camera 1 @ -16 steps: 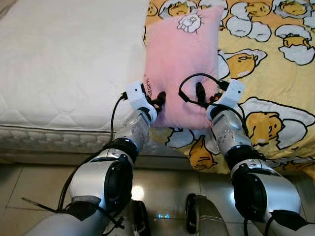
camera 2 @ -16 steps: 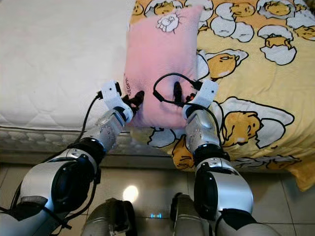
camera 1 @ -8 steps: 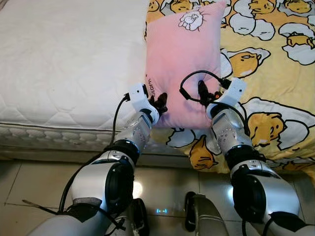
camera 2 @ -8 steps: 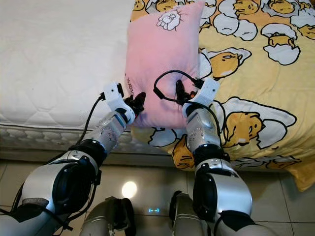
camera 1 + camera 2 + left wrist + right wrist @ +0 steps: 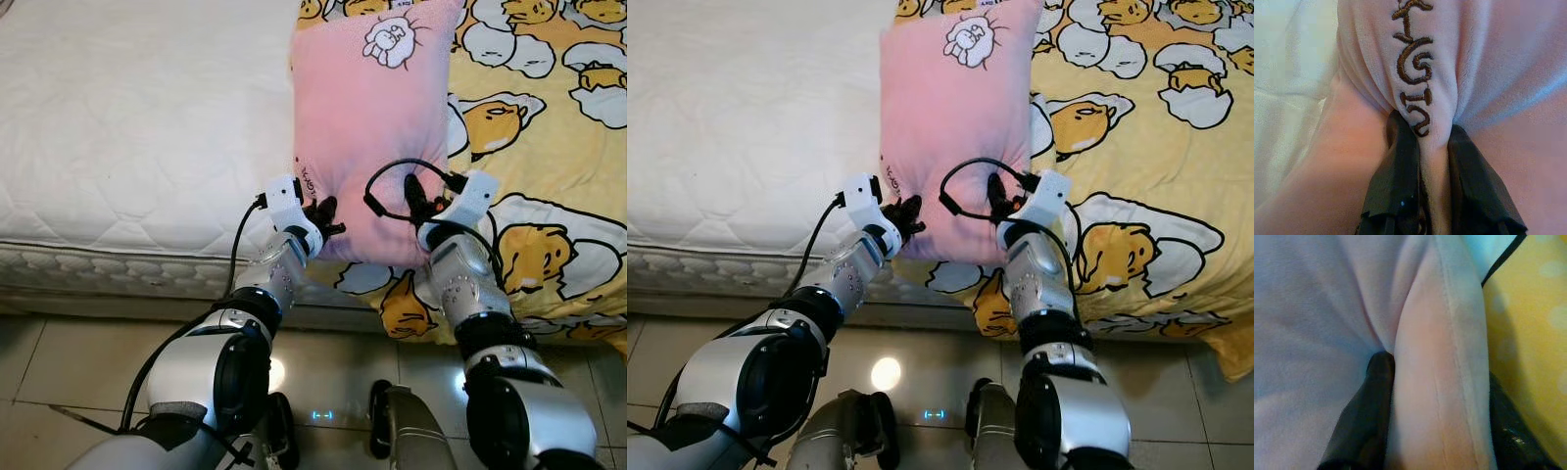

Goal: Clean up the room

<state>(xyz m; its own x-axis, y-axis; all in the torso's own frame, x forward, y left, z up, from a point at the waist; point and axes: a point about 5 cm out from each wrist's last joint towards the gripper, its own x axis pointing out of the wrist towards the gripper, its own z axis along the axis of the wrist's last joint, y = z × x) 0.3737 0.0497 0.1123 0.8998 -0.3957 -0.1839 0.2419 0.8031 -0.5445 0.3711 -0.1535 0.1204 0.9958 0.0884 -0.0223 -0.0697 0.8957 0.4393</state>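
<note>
Bare white mattress [image 5: 127, 127] lies open to the left of the pink pillow [image 5: 370, 127]. On the right, the rumpled yellow blanket [image 5: 549, 186] covers the bed, touching the pillow's side.

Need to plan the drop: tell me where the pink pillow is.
The pink pillow lies on the bed, straddling white mattress and yellow blanket, pinched at its near corners by left hand and right hand.

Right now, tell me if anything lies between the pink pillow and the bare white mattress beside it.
Nothing visible does. The left hand and right hand each pinch the near edge of the pink plush pillow, which lies on the yellow cartoon-print blanket. The white quilted mattress begins right at the pillow's left side.
</note>
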